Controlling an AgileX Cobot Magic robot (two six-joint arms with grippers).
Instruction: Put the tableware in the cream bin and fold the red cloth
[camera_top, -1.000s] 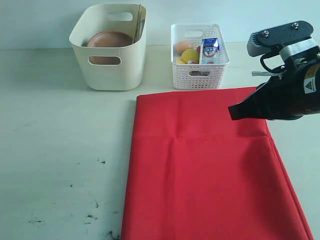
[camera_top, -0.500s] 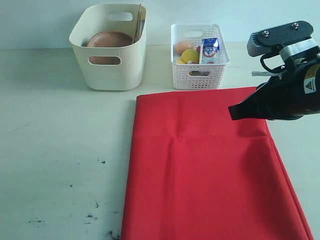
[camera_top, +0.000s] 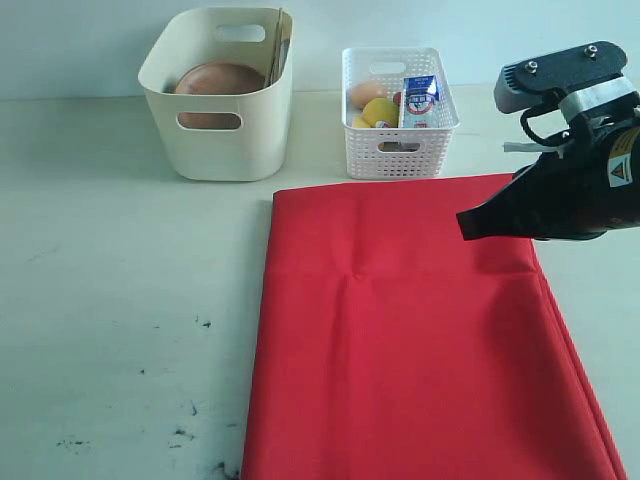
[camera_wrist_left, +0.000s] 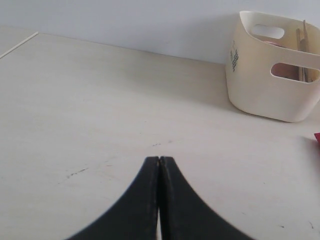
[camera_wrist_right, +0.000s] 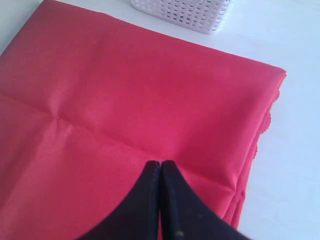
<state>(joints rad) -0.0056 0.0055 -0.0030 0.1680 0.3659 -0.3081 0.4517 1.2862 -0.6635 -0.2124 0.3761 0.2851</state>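
The red cloth (camera_top: 410, 330) lies folded into layers on the table, its stacked edges showing in the right wrist view (camera_wrist_right: 125, 100). At the back left stands the cream bin (camera_top: 218, 95), with a round brown wooden plate (camera_top: 215, 80) and thin chopsticks (camera_top: 277, 45) inside it. My right gripper (camera_top: 464, 225) hangs shut and empty over the cloth's far right part (camera_wrist_right: 160, 163). My left gripper (camera_wrist_left: 159, 159) is shut on nothing above bare table, well short of the bin (camera_wrist_left: 272, 65). In the exterior view the left gripper is out of frame.
A white lattice basket (camera_top: 398, 100) beside the bin holds an egg, a lemon and a blue-white milk carton (camera_top: 420, 98). Its corner shows past the cloth's far edge in the right wrist view (camera_wrist_right: 185, 12). Dark scuff marks (camera_top: 190, 430) dot the near left of the table.
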